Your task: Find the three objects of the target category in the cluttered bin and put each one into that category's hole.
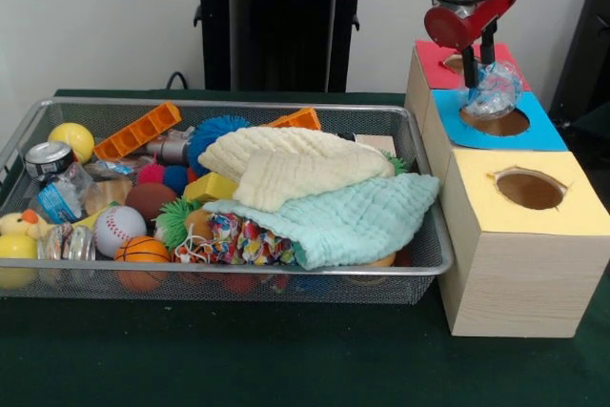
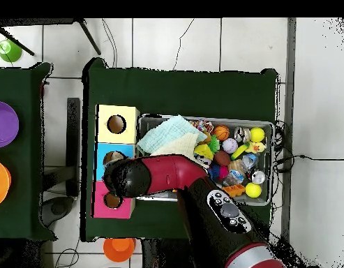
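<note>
1. Front view shows the gripper (image 1: 479, 71) clearly: two dark fingers under a red wrist, clamped on a clear rounded cup (image 1: 494, 91). Overhead hides all of that; the red and black arm (image 2: 202, 192) covers the gripper and most of the blue surround.
2. Cup hangs directly over the blue-surround hole (image 1: 496, 122), its lower edge at or just above the hole rim. Can't tell if it touches the box.
3. Three pale wooden boxes in a row beside the bin: red-surround hole (image 1: 454, 63) nearest the robot, blue in the middle, yellow-surround hole (image 1: 530, 189) nearest the front camera. Overhead confirms the order: yellow (image 2: 116, 124), blue, red (image 2: 112, 201).
4. Cluttered bin (image 1: 229, 272), wire mesh, sits just beside the boxes. A little water bottle with a blue label (image 1: 63, 196) lies at the bin end far from the boxes, well apart from the gripper, next to a silver can (image 1: 48, 157).
5. Other bin contents: cream cloth (image 1: 286, 164) on top of a mint cloth (image 1: 353, 221), baseball (image 1: 119, 228), mini basketball (image 1: 142, 252), yellow ball (image 1: 72, 139), orange block (image 1: 138, 130).
6. Desk (image 1: 238, 359) has a dark green cover. Overhead: tiled floor, a second green desk at one side carrying a purple bowl (image 2: 3, 123), and an orange cup (image 2: 119, 248) on the floor near the robot base.
</note>
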Motion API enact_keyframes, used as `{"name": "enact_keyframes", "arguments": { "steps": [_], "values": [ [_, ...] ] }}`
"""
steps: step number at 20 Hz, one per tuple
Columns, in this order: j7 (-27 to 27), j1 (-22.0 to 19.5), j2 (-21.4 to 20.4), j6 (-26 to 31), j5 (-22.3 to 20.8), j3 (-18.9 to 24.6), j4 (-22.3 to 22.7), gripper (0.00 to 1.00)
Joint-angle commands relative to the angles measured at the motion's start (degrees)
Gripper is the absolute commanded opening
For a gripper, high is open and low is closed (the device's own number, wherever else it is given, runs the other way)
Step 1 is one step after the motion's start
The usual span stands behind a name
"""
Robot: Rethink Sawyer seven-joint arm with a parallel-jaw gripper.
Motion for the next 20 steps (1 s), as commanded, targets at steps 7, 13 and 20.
{"name": "enact_keyframes", "arguments": {
  "steps": [7, 13, 20],
  "values": [
    [9.26, -0.96, 2.09, -0.40, 1.01, -1.07, 2.97, 1.00],
    [8.82, -1.11, 2.22, -0.16, 1.08, -0.61, 3.04, 1.00],
    [8.99, -1.58, 1.75, -2.69, 0.63, -0.29, 3.25, 1.00]
  ]
}}
